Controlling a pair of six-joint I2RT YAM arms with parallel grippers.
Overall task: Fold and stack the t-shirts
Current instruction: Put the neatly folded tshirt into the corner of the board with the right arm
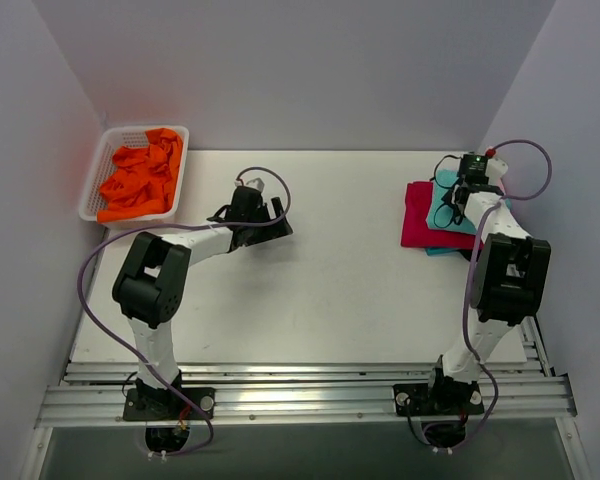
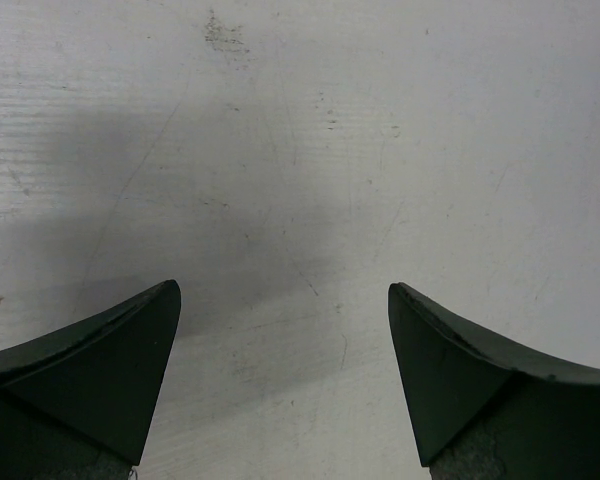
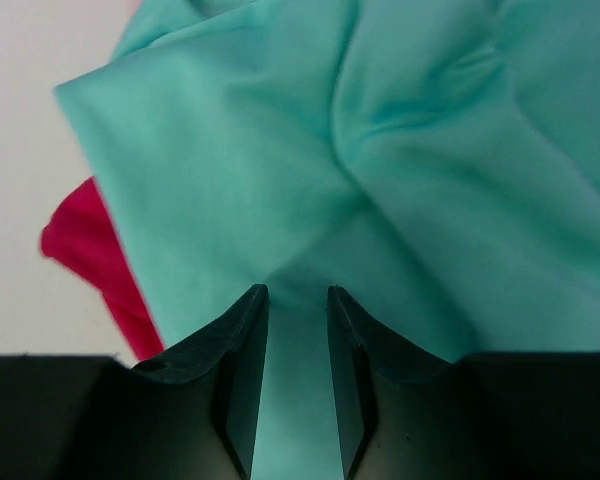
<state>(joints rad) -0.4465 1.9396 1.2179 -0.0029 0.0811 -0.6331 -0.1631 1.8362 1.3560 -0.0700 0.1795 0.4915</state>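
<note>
Your right gripper (image 3: 297,300) pinched a teal t-shirt (image 3: 380,150) at the far right of the table (image 1: 330,290).
The shirt lay crumpled on the red t-shirt (image 3: 80,245); your left gripper (image 2: 285,295) hung spread wide above the tabletop, and orange t-shirts (image 1: 140,180) filled the basket (image 1: 130,130).

one white basket (image 1: 98,170), one heap of orange shirts (image 1: 140,180), two teal shirts (image 3: 400,180), one red shirt (image 1: 417,215), two arms (image 1: 152,275) (image 1: 507,270).
</note>
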